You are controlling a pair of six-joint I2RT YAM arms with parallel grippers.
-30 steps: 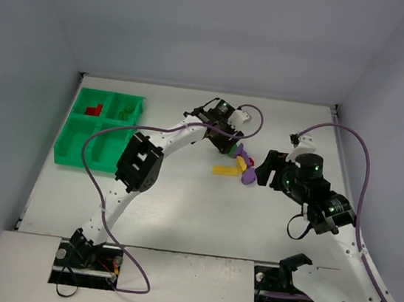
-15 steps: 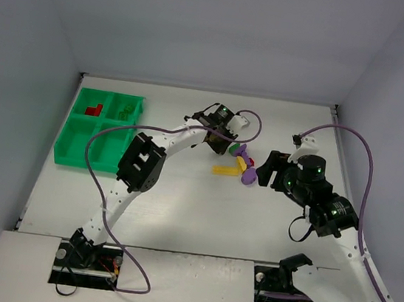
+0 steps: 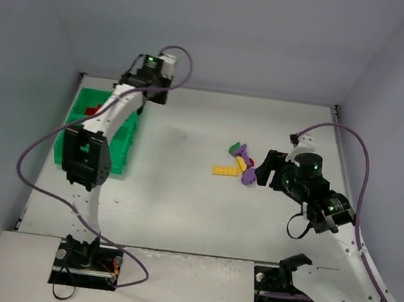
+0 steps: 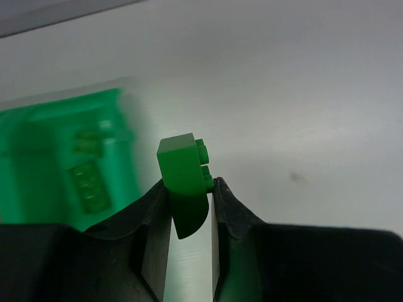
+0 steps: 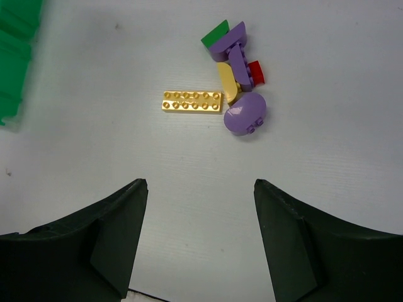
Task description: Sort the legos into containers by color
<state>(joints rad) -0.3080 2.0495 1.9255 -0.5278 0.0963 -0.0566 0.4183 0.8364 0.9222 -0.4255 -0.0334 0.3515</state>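
You have a smooth, slightly glossy green plastic brick with round studs [image 4: 184,173] between the matt black, faintly grainy fingers [image 4: 230,211] of the left gripper [image 4: 189,189]. The bright green plastic four-compartment tray [image 3: 63,157] looks smooth, with a mild sheen. On your matt white table [image 5: 113,145], the long yellow studded plastic plate [image 5: 191,101] and the rounded purple plastic brick [image 5: 245,115] look smooth and softly shiny.

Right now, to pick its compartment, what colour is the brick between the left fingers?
The brick is green; the left wrist view shows it best.
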